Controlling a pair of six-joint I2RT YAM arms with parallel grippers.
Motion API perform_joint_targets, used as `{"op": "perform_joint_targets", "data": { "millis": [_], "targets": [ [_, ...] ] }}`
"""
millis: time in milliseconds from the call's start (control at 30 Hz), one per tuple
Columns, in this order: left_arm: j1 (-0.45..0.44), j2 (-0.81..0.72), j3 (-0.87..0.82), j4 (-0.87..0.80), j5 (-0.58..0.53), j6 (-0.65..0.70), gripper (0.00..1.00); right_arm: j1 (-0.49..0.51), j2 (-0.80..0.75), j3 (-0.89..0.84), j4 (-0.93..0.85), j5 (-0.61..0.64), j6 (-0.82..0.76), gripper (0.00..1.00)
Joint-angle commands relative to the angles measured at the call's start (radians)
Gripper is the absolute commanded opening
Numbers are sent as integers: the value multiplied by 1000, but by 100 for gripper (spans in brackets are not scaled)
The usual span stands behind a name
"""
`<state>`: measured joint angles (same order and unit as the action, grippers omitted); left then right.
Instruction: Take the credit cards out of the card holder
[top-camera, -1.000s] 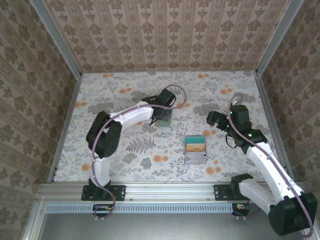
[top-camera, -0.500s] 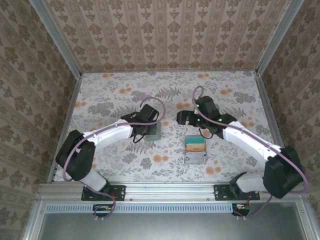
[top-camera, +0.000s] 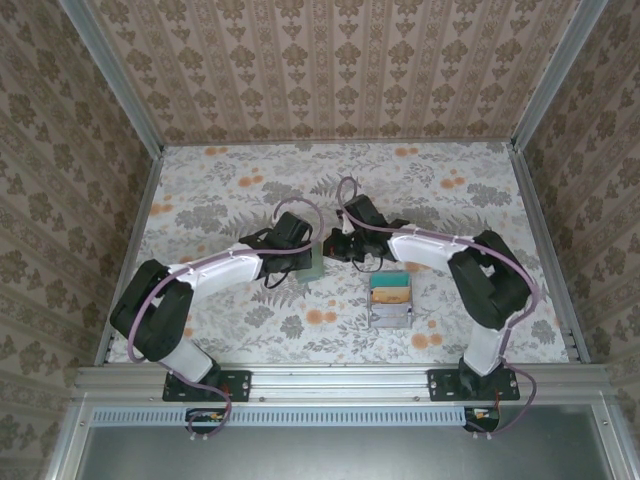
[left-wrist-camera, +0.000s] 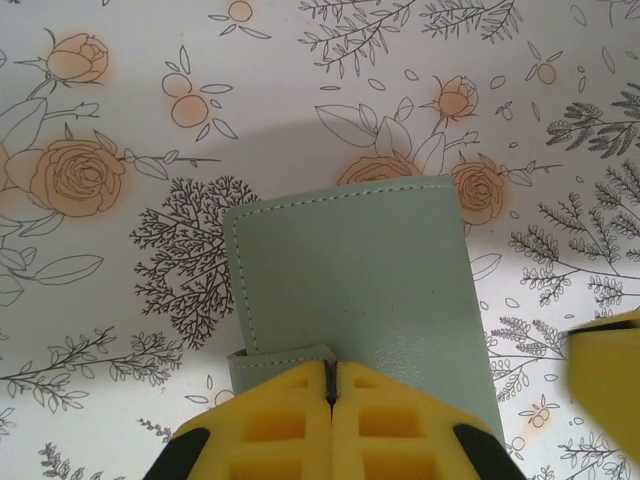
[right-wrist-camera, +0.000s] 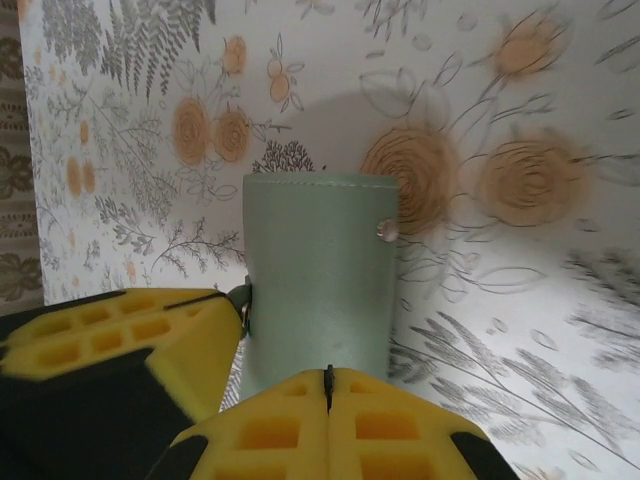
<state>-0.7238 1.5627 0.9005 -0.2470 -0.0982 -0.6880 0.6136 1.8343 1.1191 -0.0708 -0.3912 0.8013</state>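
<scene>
Left gripper (top-camera: 304, 261): was clamped tight on the holder, yellow pads (left-wrist-camera: 270, 425) squeezed together on one edge of it. Sat in the same spot as half a second before.

Holder (top-camera: 314, 264): was held folded shut above the table (top-camera: 220, 190), near the middle, between the two grippers. Was pinched from both sides. Looked grey-green and smooth in the left wrist view (left-wrist-camera: 350, 270). Showed a small snap (right-wrist-camera: 385, 230) on one side in the right wrist view. Had been farther back above the table a second before, then was brought forward.

Cards: none seen yet. Must have been inside the folded holder, as a guess.

Right gripper (top-camera: 332, 248): biggest change here. Had been far off at the right side of the table a second before, with jaws wide apart. Swung across to the holder and snapped shut. Pads (right-wrist-camera: 390, 430) were pressed together on the near edge of the holder (right-wrist-camera: 320, 270), so it looked like a pinch on that edge. Showed as a yellow bit (left-wrist-camera: 610, 385) at the right of the left wrist view.

Tray (top-camera: 390, 318): stood just right of the grippers, nearer the front, with teal and tan things in it. Was not touched.

Meaning for the task: two holds on the holder now, one each side. Looked ready for pulling the flaps apart. Still at the early part, with the holder shut and no card out.

Watch out: thin edge, so a pinch could slip off in the pull.
</scene>
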Motion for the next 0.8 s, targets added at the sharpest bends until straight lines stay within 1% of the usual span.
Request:
{"op": "perform_joint_targets", "data": {
  "millis": [0,167,300,367,467,533,600,667,767],
  "targets": [
    [6,17,2,33,19,-10,0,15,58,60,60,-92,75,0],
    [6,28,3,47,46,-12,0,20,138,99,62,-97,116,0],
    [7,19,5,43,46,-13,0,18,216,163,-96,-64,99,0],
    [16,-2,3,37,45,-14,0,20,226,168,-163,-9,83,0],
    [44,-46,-16,22,49,-17,0,20,236,190,-278,71,46,0],
    [74,-78,-38,23,75,-26,0,20,252,204,-315,86,30,0],
    [103,-109,-63,31,99,-30,0,21,259,202,-317,93,28,0],
    [124,-141,-83,16,99,-30,0,20,261,200,-315,99,29,0],
    [137,-163,-92,-7,103,-16,0,20,251,199,-299,89,21,0]
  ]
}}
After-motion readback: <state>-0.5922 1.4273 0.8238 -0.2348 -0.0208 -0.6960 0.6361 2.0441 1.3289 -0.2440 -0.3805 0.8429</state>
